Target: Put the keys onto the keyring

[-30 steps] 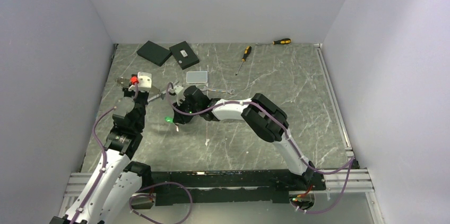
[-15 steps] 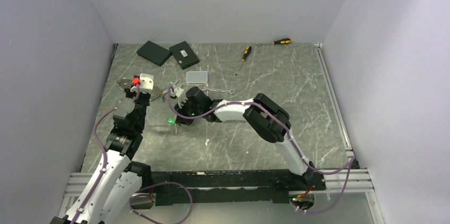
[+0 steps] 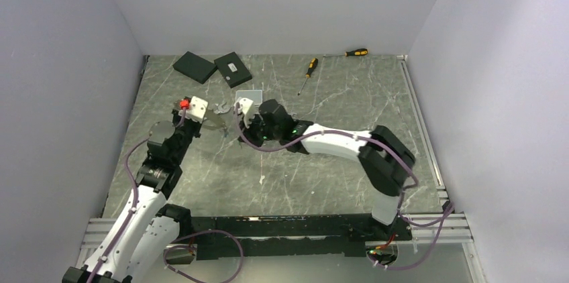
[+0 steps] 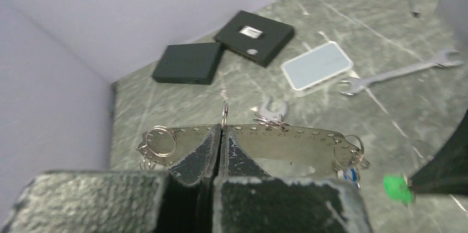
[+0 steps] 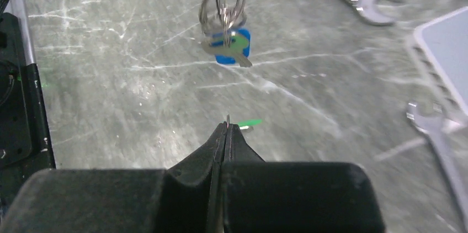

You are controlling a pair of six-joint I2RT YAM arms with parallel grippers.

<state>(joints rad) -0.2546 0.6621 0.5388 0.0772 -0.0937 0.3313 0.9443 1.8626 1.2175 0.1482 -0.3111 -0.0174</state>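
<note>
From above, the left gripper [image 3: 203, 119] and right gripper [image 3: 241, 134] sit close together over the bench [image 3: 302, 186], with the keyring [image 3: 216, 122] between them.

Left wrist: the gripper is clamped on the perforated keyring, and a blue key [image 4: 349, 174] hangs from its end.

Right wrist: the gripper is pinched on a green key [image 5: 251, 123], near the blue key.

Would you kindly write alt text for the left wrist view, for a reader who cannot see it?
The left gripper, shut, pinches the keyring, a curved perforated metal band carrying small split rings at both ends. Beyond it on the marble table lie two black boxes, a pale flat tile and a wrench.
</note>
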